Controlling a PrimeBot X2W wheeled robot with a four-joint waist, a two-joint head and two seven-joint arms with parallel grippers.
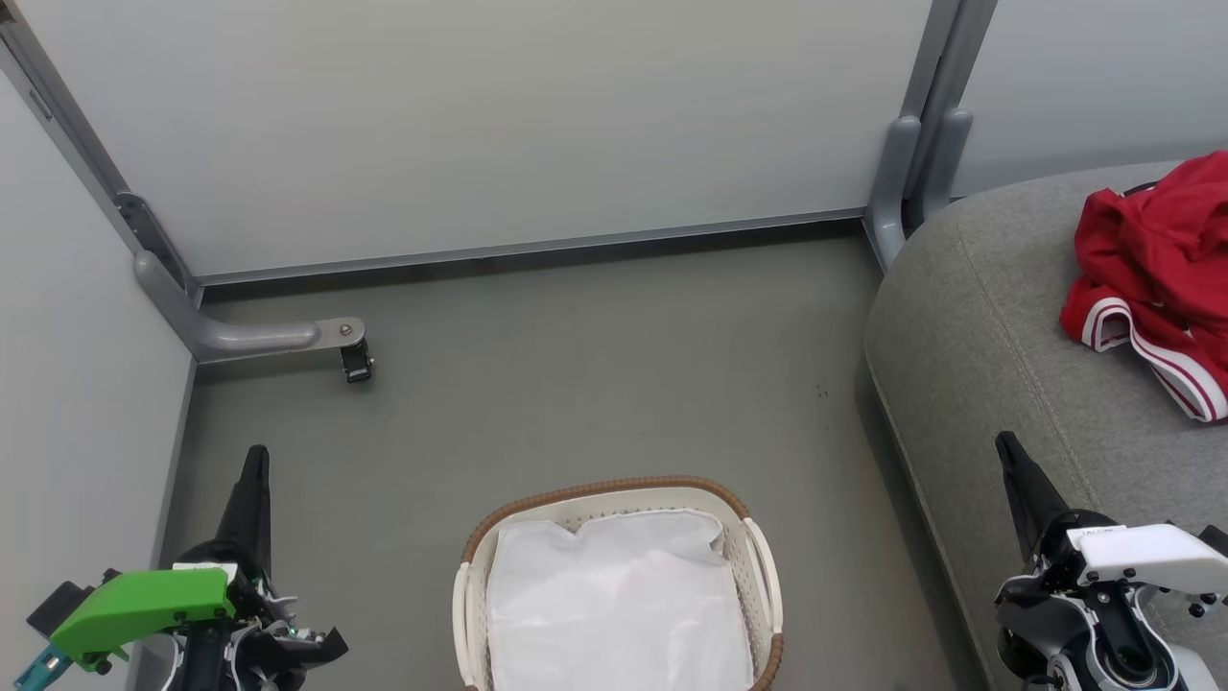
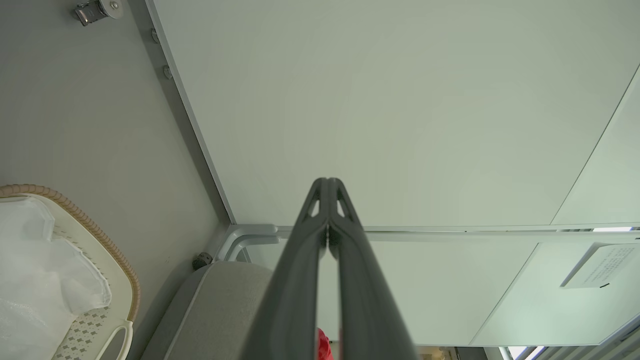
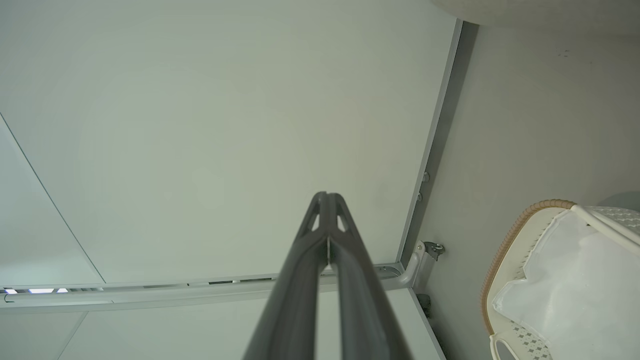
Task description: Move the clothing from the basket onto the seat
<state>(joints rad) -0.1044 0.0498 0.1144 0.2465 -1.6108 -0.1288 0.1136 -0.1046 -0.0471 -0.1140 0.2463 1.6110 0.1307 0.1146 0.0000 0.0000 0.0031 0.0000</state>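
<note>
Red clothing [image 1: 1146, 259] lay crumpled on the seat [image 1: 988, 384], well in from its rounded corner and out of the basket [image 1: 614, 488]. Judged soft, light and limp; best pinched at a raised fold or the striped hem. Basket stood on the floor, holding one white sheet [image 1: 614, 605]. Left claw [image 1: 257, 459] and right claw [image 1: 1007, 446] were both pressed together, empty.

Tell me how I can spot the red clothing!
Look at the big grey seat on the right. The clothing lies crumpled on it. It is bright red with white-striped trim, unlike the plain white sheet in the basket.
</note>
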